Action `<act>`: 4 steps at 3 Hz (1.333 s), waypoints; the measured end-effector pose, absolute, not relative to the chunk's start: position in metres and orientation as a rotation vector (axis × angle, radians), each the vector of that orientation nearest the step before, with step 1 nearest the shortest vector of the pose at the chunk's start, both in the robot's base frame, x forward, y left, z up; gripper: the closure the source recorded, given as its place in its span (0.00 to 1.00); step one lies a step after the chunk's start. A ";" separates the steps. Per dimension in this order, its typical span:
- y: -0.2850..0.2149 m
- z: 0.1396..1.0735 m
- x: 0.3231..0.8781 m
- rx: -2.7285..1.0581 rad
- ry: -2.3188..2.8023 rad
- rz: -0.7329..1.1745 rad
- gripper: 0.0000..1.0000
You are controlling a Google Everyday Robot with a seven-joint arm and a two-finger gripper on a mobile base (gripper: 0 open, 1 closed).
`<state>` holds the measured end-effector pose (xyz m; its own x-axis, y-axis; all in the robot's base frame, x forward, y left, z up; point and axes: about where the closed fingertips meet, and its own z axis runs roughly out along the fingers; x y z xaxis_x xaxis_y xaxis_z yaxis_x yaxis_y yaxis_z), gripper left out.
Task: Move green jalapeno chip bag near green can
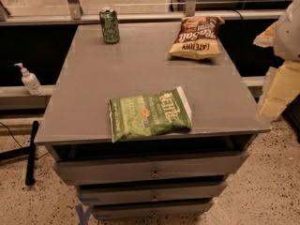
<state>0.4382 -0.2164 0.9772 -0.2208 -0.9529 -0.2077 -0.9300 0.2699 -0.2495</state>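
The green jalapeno chip bag (149, 115) lies flat near the front edge of the grey table top (93, 78), its white end to the right. The green can (109, 26) stands upright at the back left of the table, well apart from the bag. My gripper (276, 95) shows as pale white and yellow parts at the right edge of the view. It is off the table's right side, apart from both the bag and the can, and holds nothing that I can see.
A brown and tan chip bag (196, 37) lies at the back right of the table. Drawers (152, 172) sit under the top. A white pump bottle (29, 80) stands on a ledge to the left. A rail with posts (72, 3) runs behind the table.
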 end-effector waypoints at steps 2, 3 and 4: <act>-0.204 0.964 0.446 -1.711 2.182 -0.038 0.00; -0.178 0.931 0.459 -1.681 2.123 0.102 0.00; -0.147 0.898 0.471 -1.636 2.079 0.254 0.00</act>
